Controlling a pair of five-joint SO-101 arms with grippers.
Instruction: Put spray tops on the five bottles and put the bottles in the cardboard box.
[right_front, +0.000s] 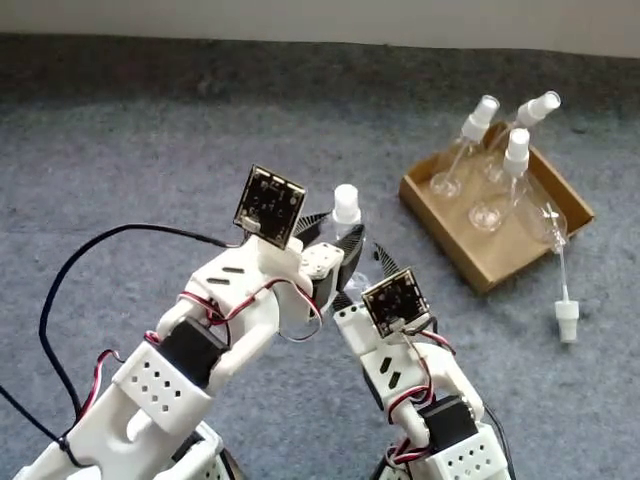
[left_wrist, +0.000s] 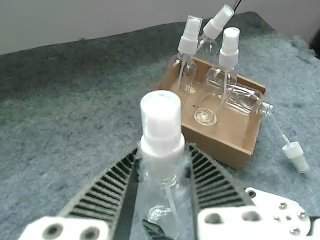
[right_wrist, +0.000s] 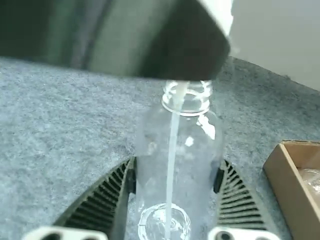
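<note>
Grey, carpet-like mat (right_front: 150, 150) covers the table, and both arms meet near its middle in the high view. The left gripper (left_wrist: 163, 165) is clamped on the neck of the white plastic spray top (left_wrist: 161, 125), which sits on the clear round plastic bottle (right_wrist: 172, 140). The right gripper (right_wrist: 175, 172), just at 5 o'clock of the left one in the high view, grips that bottle's body from both sides. The top's thin tube runs down inside the bottle. Whether the top is screwed fully home I cannot tell.

At 2 o'clock from the grippers lies the shallow brown cardboard box (right_front: 505, 250). Three clear capped bottles (right_front: 500, 190) stand in it, so that part looks done. A fourth clear bottle without a top (right_front: 545, 215) lies on its side in the box. Its likely partner, a loose white spray top with a long tube (right_front: 567, 318), lies on the mat at 4 o'clock of the box.

By my reckoning two bottles remain: the held one needs boxing, the lying one needs capping. The standing bottles crowd the box's far end, and the lying bottle takes up floor beside them, so room for the held bottle is tight.
</note>
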